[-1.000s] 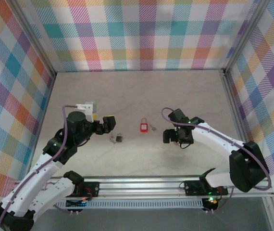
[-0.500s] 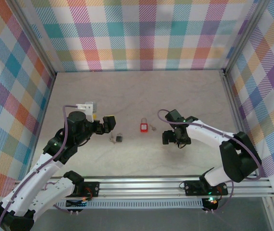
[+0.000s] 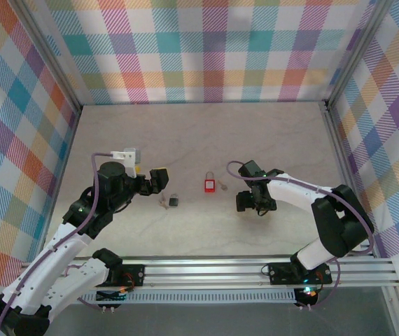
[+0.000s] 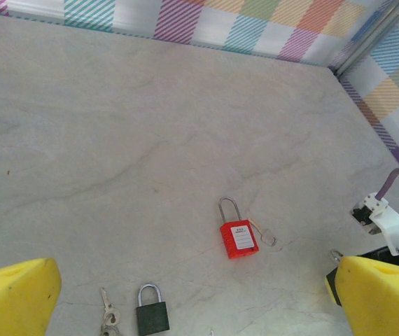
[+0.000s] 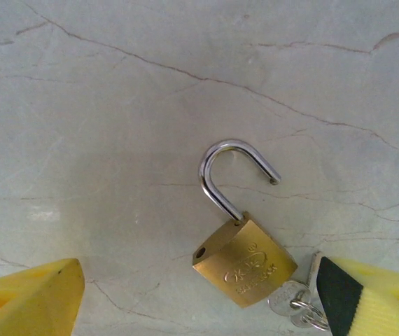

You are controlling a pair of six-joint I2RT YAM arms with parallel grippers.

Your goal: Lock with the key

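The task seems only at its beginning: the brass padlock (image 5: 245,269) lies on the surface (image 5: 115,105) with its shackle (image 5: 231,164) open and the key (image 5: 287,297) at its base, between the spread, empty fingers (image 5: 31,294) of the right gripper (image 3: 250,203), while the left gripper (image 3: 159,179) hovers wide open and empty.

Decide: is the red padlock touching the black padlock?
Apart. The left wrist view shows bare table between the red padlock and the black padlock.

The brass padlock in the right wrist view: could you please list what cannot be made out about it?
- Keys: right wrist view, partly behind the finger, cut off by the bottom edge.
- Brass padlock engraving: too blurred to read.
- Top view: right gripper covers the padlock.
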